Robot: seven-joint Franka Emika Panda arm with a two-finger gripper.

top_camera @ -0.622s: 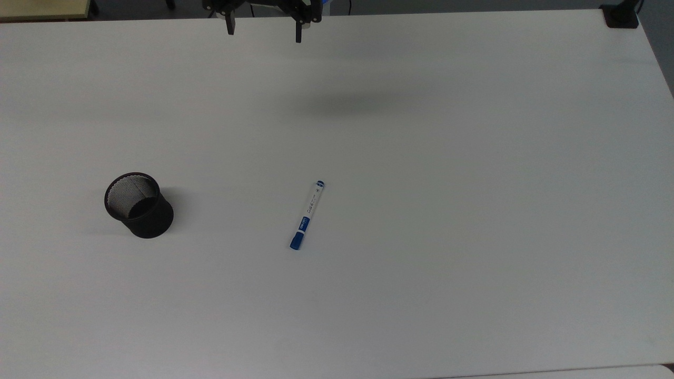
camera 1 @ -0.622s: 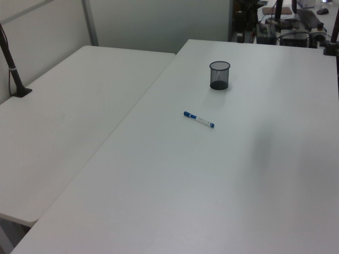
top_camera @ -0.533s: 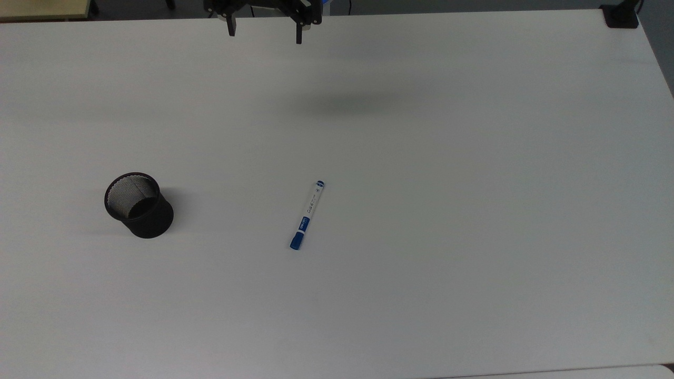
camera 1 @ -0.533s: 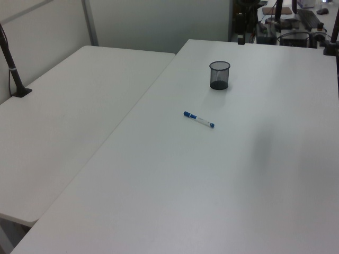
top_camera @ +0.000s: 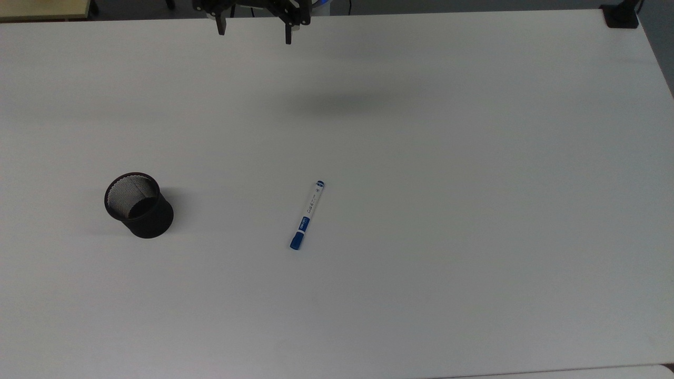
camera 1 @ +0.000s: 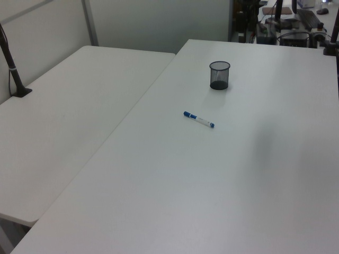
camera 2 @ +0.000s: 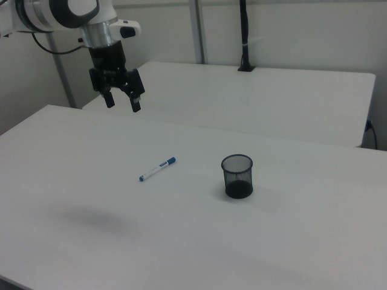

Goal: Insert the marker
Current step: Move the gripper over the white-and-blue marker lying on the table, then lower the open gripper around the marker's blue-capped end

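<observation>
The marker (top_camera: 307, 215) lies flat on the tabletop (top_camera: 474, 210) — cap toward the top view's bottom-left, long axis steeply diagonal. The claw (camera 2: 123, 101) hangs above, fingers spread, empty.

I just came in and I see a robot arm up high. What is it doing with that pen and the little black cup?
The robot's gripper hangs in the air above the white table, open and holding nothing. The marker lies flat on the table, well apart from the gripper. The black mesh cup stands upright and looks empty, off toward the top view's left of the marker. The marker is meant to go into the cup, but it has not been picked up yet.
</observation>
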